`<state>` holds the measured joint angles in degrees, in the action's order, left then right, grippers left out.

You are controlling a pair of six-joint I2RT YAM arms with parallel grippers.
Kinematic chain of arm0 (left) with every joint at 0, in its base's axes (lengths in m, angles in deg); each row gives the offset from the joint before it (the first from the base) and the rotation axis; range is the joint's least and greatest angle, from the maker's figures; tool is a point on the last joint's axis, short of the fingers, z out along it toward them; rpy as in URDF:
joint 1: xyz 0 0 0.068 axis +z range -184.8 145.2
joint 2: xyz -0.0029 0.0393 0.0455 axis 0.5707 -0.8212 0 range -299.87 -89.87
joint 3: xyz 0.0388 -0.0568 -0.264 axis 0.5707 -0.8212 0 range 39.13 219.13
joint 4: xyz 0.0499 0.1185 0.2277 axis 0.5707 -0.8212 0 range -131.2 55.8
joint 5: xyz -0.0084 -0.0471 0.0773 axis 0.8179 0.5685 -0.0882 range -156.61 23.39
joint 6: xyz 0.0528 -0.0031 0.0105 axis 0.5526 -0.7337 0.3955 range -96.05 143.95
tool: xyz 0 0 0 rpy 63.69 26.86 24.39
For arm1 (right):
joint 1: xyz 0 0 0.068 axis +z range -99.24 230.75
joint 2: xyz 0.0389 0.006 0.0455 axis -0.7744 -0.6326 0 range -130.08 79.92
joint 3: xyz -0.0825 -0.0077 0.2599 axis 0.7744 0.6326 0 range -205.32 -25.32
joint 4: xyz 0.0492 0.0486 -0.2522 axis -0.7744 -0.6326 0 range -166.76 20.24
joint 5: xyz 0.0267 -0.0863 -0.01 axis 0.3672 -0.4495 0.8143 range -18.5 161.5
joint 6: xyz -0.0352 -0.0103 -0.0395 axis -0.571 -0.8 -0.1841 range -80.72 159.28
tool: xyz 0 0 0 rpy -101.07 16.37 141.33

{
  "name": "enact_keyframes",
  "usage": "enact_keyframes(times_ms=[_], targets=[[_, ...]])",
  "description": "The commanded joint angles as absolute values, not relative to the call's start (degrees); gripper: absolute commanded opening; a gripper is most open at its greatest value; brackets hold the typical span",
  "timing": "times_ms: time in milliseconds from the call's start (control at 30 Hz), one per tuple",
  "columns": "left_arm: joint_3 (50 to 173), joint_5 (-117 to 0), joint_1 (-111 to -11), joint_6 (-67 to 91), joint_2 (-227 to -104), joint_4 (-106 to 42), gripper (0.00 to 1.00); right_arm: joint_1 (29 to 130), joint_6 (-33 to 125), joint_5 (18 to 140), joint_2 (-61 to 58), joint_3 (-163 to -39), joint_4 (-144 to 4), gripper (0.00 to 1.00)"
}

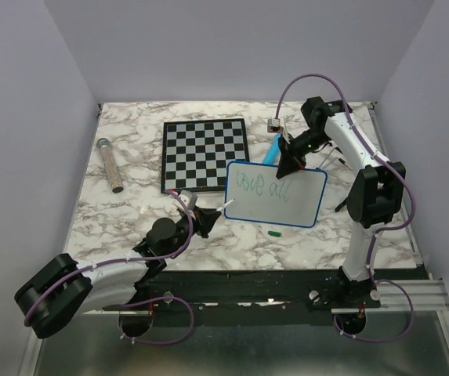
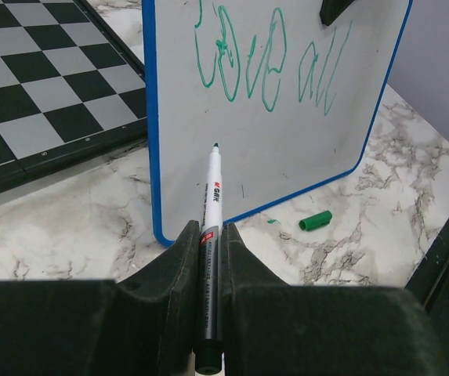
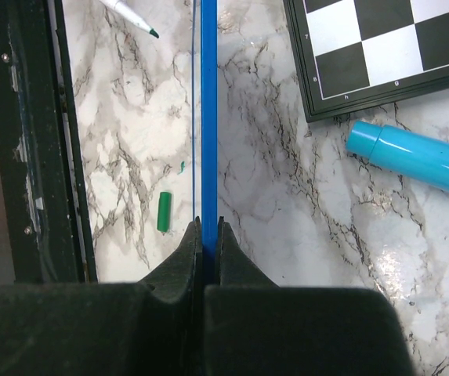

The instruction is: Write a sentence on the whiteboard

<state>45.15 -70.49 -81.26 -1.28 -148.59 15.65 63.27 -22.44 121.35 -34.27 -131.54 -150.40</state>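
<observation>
The top camera looks down from above and behind, far off. Both wrist cameras sit close; all 3 share the whiteboard (image 1: 275, 196).

Marble-patterned table (image 1: 114, 227). Lying on it: a black-and-white checkered board (image 1: 205, 153) at far centre; a grey speckled cylinder (image 1: 110, 164), perhaps a tube, well to its left; a light-blue cylinder (image 3: 420, 160) beside the board's right edge; a small green cap (image 2: 315, 220) nearer the front.

Glossy marble-patterned table (image 1: 130, 219); smooth white whiteboard (image 2: 287, 149), matt black claws.
</observation>
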Motion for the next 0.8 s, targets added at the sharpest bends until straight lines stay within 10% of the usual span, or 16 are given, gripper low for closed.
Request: enact_keyframes(times_ms=[0, 767], targets=[[44.75, -68.81, -80.94, -1.8, -150.25, 21.0, 0.0, 62.45, -27.52, 119.4, -33.98, -131.14, -154.84, 0.01], [44.23, -69.16, -80.85, -2.24, -151.66, 22.14, 0.0, 62.45, -27.34, 120.46, -34.07, -131.23, -154.67, 0.01]])
